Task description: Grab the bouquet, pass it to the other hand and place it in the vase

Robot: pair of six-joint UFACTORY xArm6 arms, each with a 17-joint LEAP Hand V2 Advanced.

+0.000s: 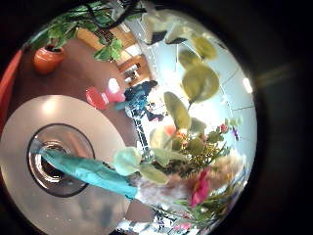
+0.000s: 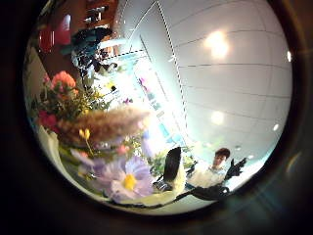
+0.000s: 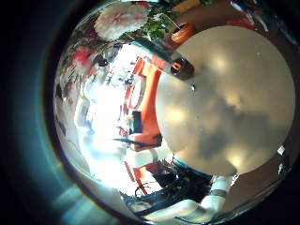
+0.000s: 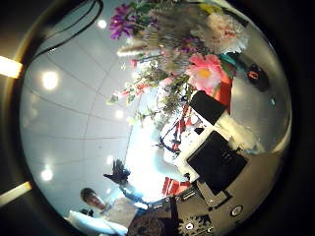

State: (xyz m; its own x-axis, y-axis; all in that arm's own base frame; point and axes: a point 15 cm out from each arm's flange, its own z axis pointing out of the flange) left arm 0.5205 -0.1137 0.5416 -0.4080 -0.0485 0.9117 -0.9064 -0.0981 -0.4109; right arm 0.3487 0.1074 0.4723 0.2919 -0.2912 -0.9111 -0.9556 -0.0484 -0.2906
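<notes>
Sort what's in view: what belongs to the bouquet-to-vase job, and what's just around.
Job: bouquet; vase on the round table.

Just around: potted plant; red chairs.

— where's the bouquet (image 1: 176, 157)?
— close to the left palm: pale green leaves, pink and white blooms, stems wrapped in a teal sleeve.
— and the sleeve end?
— it points at the mouth of the vase (image 1: 61, 160).
— the vase?
— clear glass, seen from above, upright on the round pale table.
— any other flowers?
— a purple one with a yellow centre (image 2: 127, 179).
</notes>
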